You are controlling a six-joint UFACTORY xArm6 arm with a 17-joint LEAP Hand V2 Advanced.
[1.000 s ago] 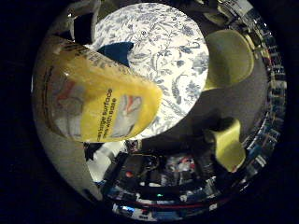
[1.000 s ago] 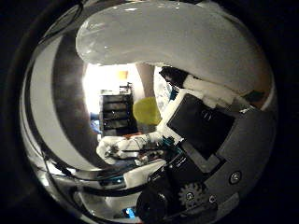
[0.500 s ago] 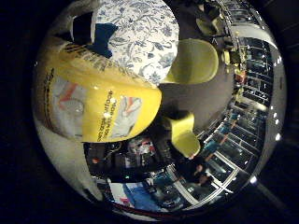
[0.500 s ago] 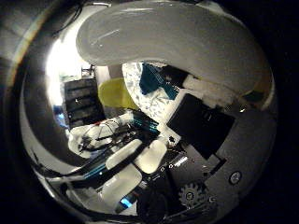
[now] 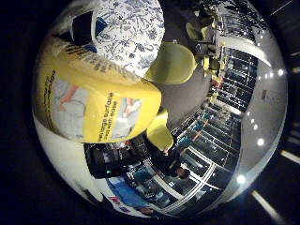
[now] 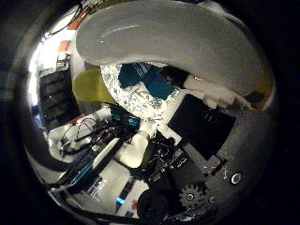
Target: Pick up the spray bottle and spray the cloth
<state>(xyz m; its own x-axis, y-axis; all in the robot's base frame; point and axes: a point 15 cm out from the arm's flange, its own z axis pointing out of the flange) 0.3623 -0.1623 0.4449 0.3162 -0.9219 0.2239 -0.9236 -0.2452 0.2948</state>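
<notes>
Against the palm, the hand (image 6: 197, 154) seemingly grips the spray bottle (image 5: 93, 108)

We see the spray bottle (image 5: 93, 105) filling much of the little-finger-side view: a yellow body with a printed label, lying right against the palm. Its white upper part (image 6: 178, 42) arches across the thumb-side view (the nozzle itself we cannot make out). The cloth (image 6: 147, 79) is teal-blue and lies rumpled on the round, blue-and-white flowered table (image 5: 133, 33), well apart from the bottle.
</notes>
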